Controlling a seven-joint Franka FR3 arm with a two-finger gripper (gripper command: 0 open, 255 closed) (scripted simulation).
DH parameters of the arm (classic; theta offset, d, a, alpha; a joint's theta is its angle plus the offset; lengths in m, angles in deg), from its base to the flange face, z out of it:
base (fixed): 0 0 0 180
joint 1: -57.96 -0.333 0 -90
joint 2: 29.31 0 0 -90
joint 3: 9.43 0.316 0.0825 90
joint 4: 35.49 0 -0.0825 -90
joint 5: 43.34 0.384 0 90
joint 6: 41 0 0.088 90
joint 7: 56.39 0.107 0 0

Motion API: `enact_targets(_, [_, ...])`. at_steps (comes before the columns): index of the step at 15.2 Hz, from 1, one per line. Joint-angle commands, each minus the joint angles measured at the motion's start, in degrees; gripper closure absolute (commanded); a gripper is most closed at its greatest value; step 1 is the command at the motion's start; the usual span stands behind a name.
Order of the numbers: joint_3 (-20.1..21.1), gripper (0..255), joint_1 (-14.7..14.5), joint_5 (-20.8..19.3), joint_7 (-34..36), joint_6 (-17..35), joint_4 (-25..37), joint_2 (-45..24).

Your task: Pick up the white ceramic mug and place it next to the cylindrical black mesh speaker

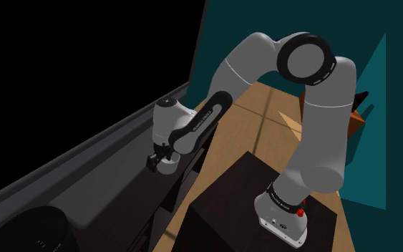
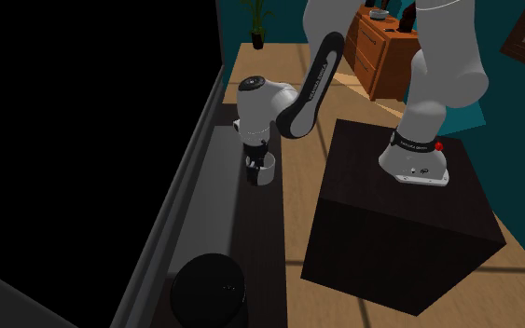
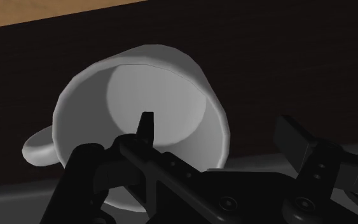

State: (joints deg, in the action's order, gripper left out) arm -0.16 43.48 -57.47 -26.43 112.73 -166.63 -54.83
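The gripper [image 3: 220, 130] hangs released, one finger [image 3: 147, 129] inside the mug [image 3: 139, 95] and the other outside its wall, neither touching. The mug stands upright on the dark surface [image 3: 285, 57], well apart from the speaker [image 2: 209, 289]. Pinch the wall squarely, opposite the handle [image 3: 41, 146], then lift straight so the mug cannot tip.

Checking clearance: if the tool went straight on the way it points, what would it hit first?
The white mug: the open tool straddles its wall, one finger inside, so that finger would probably meet the mug's inner floor first.
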Motion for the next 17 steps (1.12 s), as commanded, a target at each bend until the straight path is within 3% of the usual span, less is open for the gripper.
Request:
enact_targets(1, [-0.09,0,-0.08,-0.11,0.10,0.20,0.09,-0.26])
enact_targets(6, [-0.09,0,-0.08,-0.10,0.10,0.20,0.08,-0.26])
enact_targets(7, [-0.09,255,-0.08,-0.10,0.10,0.20,0.08,-0.26])
enact_targets(17, [0.18,255,0.12,0.20,-0.15,-0.38,-0.10,0.51])
